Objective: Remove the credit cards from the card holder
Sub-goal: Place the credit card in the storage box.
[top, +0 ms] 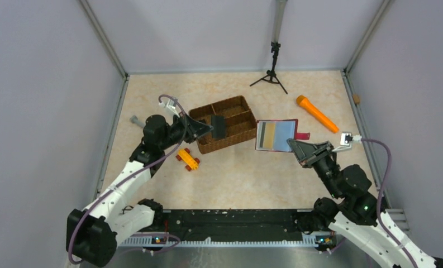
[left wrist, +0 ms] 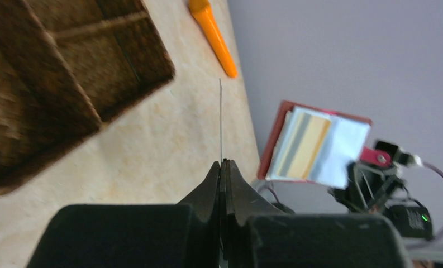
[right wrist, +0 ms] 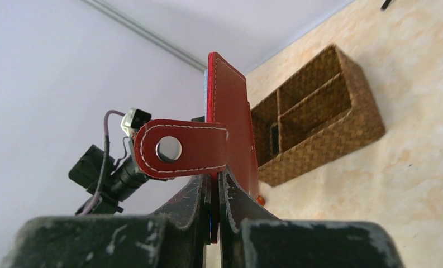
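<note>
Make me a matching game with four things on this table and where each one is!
Things:
1. thin black card
2. tan-gold card
3. orange-yellow toy block car
4. dark red leather card holder

Places:
A. gripped by the right hand
B. on the table beside the brown wicker basket
C. tucked in a card holder pocket
D. pinched in the left hand

Pairs: 1-D, 2-C, 3-B, 4-A
</note>
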Tool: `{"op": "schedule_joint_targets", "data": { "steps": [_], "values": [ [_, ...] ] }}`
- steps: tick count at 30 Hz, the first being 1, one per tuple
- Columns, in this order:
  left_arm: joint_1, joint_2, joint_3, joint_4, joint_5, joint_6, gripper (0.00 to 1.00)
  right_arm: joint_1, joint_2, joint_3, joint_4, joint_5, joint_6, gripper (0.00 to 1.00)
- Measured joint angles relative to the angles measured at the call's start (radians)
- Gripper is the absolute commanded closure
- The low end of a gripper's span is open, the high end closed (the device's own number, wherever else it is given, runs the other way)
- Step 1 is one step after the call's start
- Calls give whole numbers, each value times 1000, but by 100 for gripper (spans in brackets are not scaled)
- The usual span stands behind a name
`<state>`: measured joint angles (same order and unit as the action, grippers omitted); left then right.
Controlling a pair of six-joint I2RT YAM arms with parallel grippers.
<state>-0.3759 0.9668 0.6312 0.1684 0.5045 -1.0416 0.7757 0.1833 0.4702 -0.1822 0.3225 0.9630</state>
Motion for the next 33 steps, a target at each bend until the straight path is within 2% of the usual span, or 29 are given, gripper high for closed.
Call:
{"op": "schedule_joint_targets", "data": {
  "steps": [6, 14, 26, 33],
  "values": [
    [63, 141, 154, -116, -90, 142, 100, 0, 38, 89, -51, 68, -159, 100],
    [88, 404, 315, -192, -155, 237, 100, 0, 136, 140, -52, 108, -310, 100],
    [114, 630, 370, -255, -185, 290, 100, 0, 142, 140, -40, 159, -400, 100],
    [114, 646, 392, -276, -254, 306, 100, 0, 148, 126, -24, 159, -404, 100]
  ]
}}
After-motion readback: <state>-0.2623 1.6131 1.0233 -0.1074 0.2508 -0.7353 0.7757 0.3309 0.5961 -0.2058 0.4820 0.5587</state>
